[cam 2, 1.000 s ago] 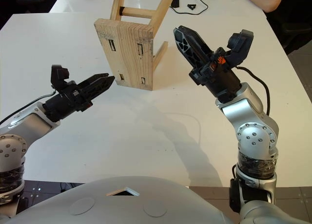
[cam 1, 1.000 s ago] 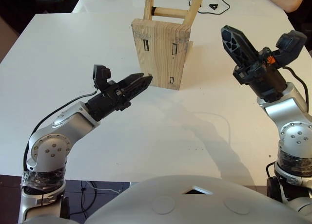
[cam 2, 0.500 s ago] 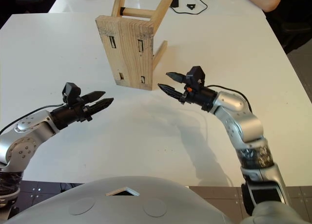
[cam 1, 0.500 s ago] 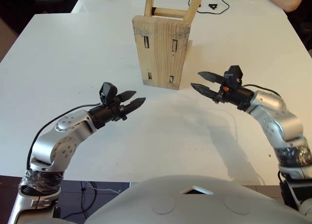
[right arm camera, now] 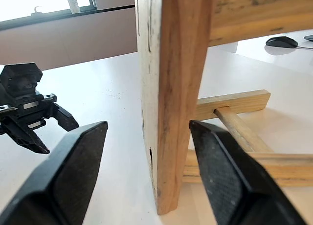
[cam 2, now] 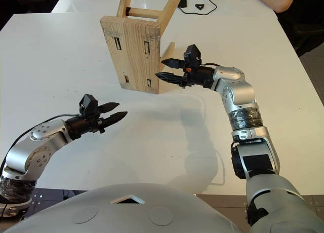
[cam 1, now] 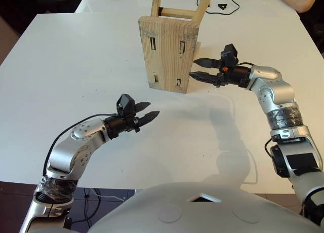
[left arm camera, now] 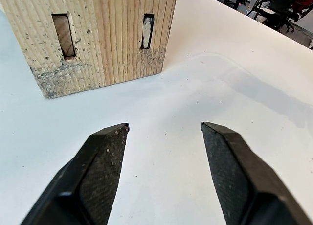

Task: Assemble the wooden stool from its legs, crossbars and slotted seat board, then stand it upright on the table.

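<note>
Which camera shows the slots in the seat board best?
Left eye view: the seat board faces it, all four slots visible. Left wrist view shows two slots close up; right wrist view, its edge.

Head stereo overhead, wrist cameras near stool (left arm camera: 98, 34)

I note the seat board (left arm camera: 102, 34) is pale, unfinished wood, straight-grained and rough, speckled dark with grey smears near its lower edge. The leg (right arm camera: 178, 88) and crossbar (right arm camera: 238, 128) are warmer-toned wood and look smoother. The table (cam 1: 76, 66) is white, smooth and faintly glossy. The left gripper (left arm camera: 165, 129) has fingers (left arm camera: 100, 166) of matt black plastic with a fine texture.
</note>
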{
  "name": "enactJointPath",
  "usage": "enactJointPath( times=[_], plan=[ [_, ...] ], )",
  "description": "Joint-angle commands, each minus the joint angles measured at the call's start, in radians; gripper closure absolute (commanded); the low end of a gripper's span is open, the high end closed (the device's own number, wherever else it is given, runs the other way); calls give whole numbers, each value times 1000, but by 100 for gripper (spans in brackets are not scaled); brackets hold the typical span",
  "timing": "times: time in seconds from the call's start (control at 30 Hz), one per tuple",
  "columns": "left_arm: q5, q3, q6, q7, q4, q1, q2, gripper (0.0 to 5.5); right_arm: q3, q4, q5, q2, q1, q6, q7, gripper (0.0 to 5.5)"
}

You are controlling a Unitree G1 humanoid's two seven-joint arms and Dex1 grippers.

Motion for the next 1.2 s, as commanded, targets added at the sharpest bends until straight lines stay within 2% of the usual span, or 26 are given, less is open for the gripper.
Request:
enactJointPath(
  times=[0.03, 0.23, 0.57, 0.7, 0.97, 1.1, 1.2],
  plan=[
    [60, -28, -27, -26, 20, 18, -1, 274, -13, 62, -39, 18, -47, -35, 22, 242],
    [95, -43, -30, -38, 19, 13, -25, 274, 6, 99, -63, 66, -75, -47, 71, 242],
    [125, -58, -28, -51, 21, 9, -49, 274, 14, 347, -196, 181, -179, -193, 32, 242],
    [139, -58, -32, -41, 31, 10, -62, 274, 32, 373, -235, 206, -162, -212, 45, 295],
    [179, -52, -63, -18, 66, 40, -97, 274, -26, 225, -161, 225, -97, -55, 36, 412],
    [196, -48, -82, -20, 108, 55, -108, 274, -62, 71, -103, 238, -72, 76, -18, 419],
    [221, -44, -112, -21, 179, 69, -115, 274, -125, -119, 2, 279, -55, 259, -123, 420]
  ],
)
